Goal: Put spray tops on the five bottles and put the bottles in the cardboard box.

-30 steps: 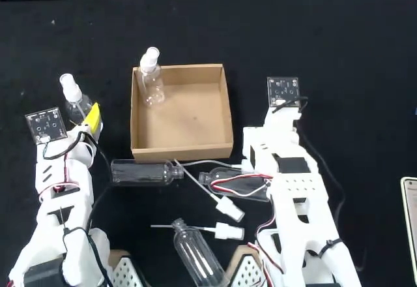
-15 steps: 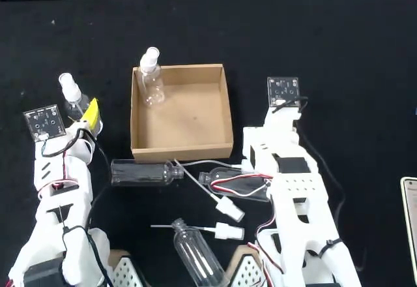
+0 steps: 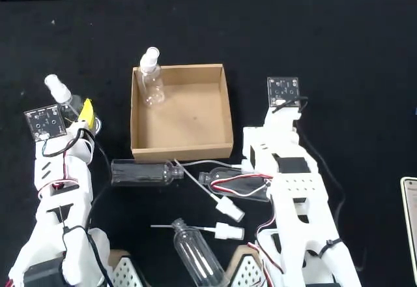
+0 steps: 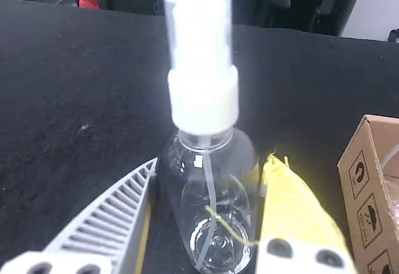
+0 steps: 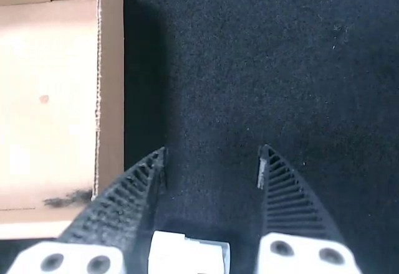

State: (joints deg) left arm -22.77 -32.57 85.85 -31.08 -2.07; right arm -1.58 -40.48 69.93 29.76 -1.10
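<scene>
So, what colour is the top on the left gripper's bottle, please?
White spray top; best seen in the left wrist view.

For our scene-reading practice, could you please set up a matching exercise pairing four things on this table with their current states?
Things:
1. cardboard box
2. loose spray tops
3. right gripper
4. left gripper

States:
a. shut on the tilted bottle
b. open over black cloth
c. contains the standing bottle
d. lying flat, fitted to nothing

Pairs: 1-c, 2-d, 3-b, 4-a.
</scene>
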